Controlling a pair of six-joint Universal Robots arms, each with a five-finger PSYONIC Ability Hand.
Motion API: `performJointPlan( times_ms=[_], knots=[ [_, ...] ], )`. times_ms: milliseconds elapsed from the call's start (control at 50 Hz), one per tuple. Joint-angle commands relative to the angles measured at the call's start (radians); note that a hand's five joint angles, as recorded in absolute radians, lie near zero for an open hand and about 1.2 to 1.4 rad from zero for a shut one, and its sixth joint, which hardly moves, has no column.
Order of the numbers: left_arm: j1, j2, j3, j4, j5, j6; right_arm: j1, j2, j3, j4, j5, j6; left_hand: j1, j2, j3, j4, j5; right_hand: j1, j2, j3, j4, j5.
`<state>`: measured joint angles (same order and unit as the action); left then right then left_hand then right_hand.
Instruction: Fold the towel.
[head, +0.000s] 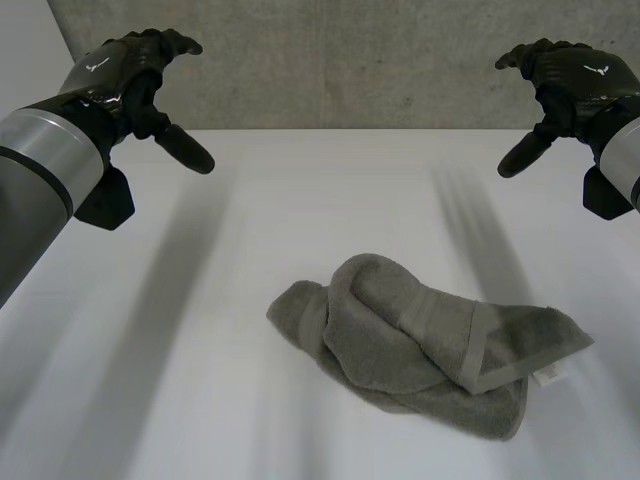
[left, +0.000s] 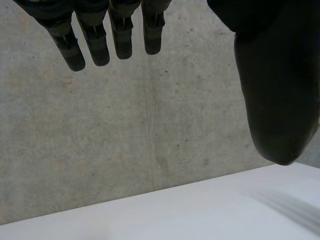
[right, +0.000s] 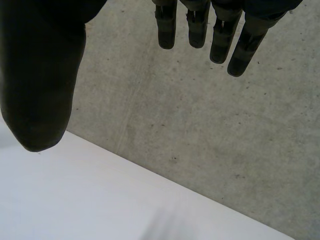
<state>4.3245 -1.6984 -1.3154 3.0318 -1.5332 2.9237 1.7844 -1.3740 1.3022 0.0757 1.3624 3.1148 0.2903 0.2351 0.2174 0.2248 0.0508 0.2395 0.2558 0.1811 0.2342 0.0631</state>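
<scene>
Nothing legible: the white tag (head: 548, 376) on the towel (head: 400, 340) is too small to read.

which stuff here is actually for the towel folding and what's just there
For the job: crumpled grey towel; left hand and right hand, both open, neither touching it.
Just there: white table; concrete wall.
</scene>
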Motion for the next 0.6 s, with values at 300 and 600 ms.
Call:
performJointPlan(
  times_ms=[300,600],
  knots=[
    [-0.080,-0.308,0.030,-0.051,0.289,0.057,0.018,0.053,0.009,0.417,-0.233,-0.309,-0.106,-0.051,-0.043,-0.050,-0.041,-0.065,-0.081,-0.007,-0.060,-0.063],
    [-0.152,-0.544,0.048,-0.139,0.278,0.262,0.020,0.148,0.354,0.121,-0.220,-0.309,0.264,0.319,-0.043,-0.050,0.329,0.118,0.101,-0.007,-0.060,0.120]
  ],
)
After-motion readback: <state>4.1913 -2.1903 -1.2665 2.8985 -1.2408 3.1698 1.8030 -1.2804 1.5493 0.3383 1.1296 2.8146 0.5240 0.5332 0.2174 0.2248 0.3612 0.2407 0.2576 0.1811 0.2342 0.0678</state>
